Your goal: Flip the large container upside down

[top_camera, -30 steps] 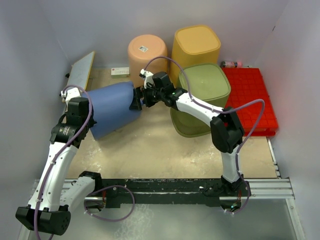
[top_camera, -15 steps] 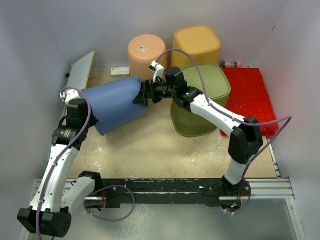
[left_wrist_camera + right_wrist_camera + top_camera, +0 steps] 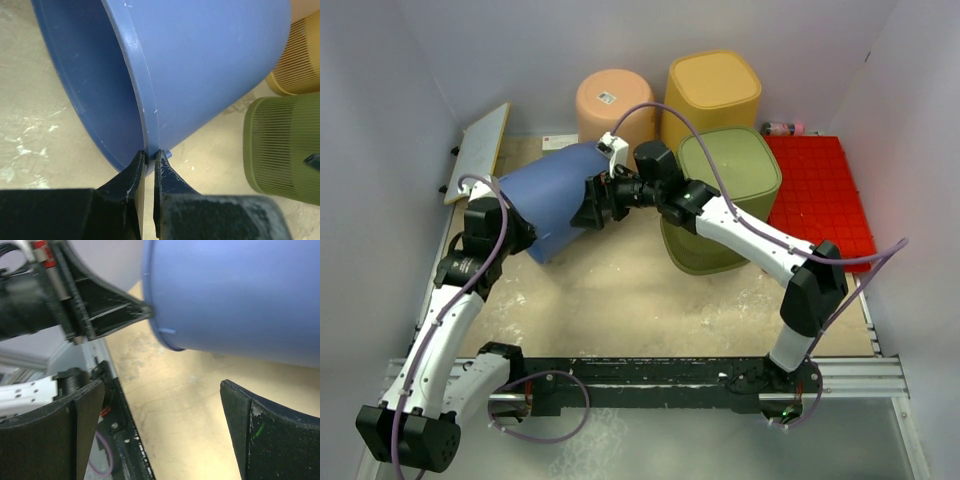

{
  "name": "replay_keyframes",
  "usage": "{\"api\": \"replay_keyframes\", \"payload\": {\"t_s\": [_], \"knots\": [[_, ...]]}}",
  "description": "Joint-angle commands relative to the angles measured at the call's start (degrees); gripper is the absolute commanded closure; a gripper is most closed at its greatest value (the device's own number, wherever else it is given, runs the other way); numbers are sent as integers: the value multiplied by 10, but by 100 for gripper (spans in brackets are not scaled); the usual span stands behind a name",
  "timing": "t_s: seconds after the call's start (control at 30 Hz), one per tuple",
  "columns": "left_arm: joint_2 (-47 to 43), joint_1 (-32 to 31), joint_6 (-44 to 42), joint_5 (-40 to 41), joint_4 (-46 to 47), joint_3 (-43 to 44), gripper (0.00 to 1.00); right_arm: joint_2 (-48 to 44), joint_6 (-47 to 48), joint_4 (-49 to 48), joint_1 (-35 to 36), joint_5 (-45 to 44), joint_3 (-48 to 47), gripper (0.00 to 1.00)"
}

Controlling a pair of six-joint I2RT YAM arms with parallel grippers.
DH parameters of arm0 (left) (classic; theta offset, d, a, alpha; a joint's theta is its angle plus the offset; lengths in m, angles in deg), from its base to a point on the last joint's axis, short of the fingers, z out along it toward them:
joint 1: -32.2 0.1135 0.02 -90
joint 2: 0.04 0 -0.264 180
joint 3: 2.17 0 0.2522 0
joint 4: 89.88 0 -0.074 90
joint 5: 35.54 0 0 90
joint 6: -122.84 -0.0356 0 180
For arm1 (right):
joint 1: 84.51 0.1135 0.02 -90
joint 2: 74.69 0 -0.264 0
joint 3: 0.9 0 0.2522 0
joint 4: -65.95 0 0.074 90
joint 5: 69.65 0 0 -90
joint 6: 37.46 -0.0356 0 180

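While a second ago the blue bin [image 3: 552, 195] lay lower and longer across the desk [image 3: 620, 300], it now sits farther back, close to the peach bin [image 3: 613, 105], and looks shorter from above. I take that to mean its base has swung up and its mouth has tipped down toward the near left, so the flip looks well under way but not finished. The bin is tilted and has not yet settled on its rim.

The left hand [image 3: 149, 156] is pinching the rim, one finger inside the wall and one outside. The right hand [image 3: 160, 385] is spread wide at the bin's side near the base. From above it looks pressed against the wall, but its own camera does not settle whether it touches.

The bin is smooth, plain blue plastic that tapers toward the base. It has a thin lip with a few pale scuffs, and what shows of the inside is empty. Just to its right stands the green bin [image 3: 725, 195], so I expect little spare room there for the rest of the swing.
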Motion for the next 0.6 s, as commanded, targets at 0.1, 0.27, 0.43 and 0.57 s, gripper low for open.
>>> {"api": "replay_keyframes", "payload": {"t_s": [0.1,0.27,0.43,0.57], "knots": [[-26,3,-58,116,-112,82,100,11,89,124,-3,-175,-78,0],[-38,2,-97,135,-183,128,100,26,107,131,-7,-210,-82,0],[-45,2,-107,141,-209,147,100,49,98,113,-20,-179,-82,0],[-41,2,-112,170,-222,148,100,58,96,73,-24,-134,-66,0]]}}
